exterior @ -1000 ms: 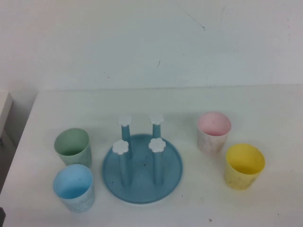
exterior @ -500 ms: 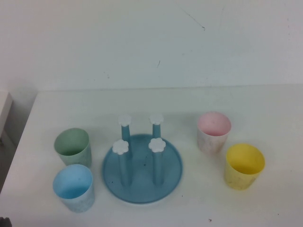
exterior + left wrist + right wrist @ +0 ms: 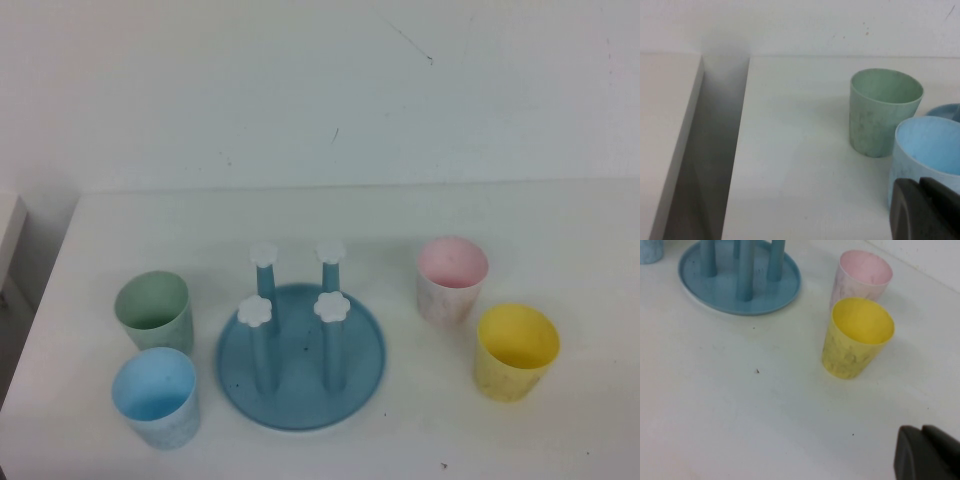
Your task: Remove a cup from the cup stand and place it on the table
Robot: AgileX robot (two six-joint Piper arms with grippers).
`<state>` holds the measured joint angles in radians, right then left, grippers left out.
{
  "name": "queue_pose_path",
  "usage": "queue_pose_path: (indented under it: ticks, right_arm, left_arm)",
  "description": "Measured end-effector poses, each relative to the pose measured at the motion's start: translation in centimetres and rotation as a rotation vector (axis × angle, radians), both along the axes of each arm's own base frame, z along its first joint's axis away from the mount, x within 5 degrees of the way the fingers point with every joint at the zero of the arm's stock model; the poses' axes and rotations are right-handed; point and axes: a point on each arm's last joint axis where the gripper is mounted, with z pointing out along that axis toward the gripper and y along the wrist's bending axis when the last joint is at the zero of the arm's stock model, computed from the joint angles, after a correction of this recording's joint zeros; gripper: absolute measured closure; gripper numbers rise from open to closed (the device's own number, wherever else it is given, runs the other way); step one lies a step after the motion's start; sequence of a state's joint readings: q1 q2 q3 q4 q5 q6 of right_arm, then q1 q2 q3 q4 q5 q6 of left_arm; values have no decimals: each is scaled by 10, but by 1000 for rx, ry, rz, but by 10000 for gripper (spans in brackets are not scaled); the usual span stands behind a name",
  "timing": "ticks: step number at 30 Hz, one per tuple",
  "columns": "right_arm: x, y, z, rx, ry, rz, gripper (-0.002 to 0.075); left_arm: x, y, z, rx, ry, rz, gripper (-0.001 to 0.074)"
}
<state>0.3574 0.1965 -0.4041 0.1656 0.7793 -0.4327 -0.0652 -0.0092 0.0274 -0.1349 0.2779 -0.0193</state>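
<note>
The light blue speckled cup (image 3: 155, 397) stands upright on the white table (image 3: 400, 210), front left of the cup stand (image 3: 300, 352). The stand's four pegs with white flower caps are all bare. Neither gripper shows in the high view. In the left wrist view my left gripper (image 3: 923, 206) is shut and empty, well above and in front of the blue cup (image 3: 930, 152), not holding it. In the right wrist view my right gripper (image 3: 923, 454) is shut and empty above bare table, near the yellow cup (image 3: 857, 337). The stand also shows in the right wrist view (image 3: 740, 287).
A pale green cup (image 3: 153, 310) stands behind the blue one. A pink cup (image 3: 452, 278) and a yellow cup (image 3: 516, 351) stand right of the stand. The table's left edge and a gap to a second white surface (image 3: 665, 125) lie left of the cups.
A dark part of the left arm at the bottom left corner of the high view has slid out of sight. The cups and the stand have not moved.
</note>
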Motion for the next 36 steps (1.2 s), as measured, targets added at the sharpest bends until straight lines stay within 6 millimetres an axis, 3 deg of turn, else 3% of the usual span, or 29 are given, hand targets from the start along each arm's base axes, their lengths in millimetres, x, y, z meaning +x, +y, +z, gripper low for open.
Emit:
queue_pose_path:
  ticks: [36]
  right_arm:
    - [0, 0, 0, 0, 0, 0, 726]
  left_arm:
    - [-1, 0, -3, 6, 47, 2, 737]
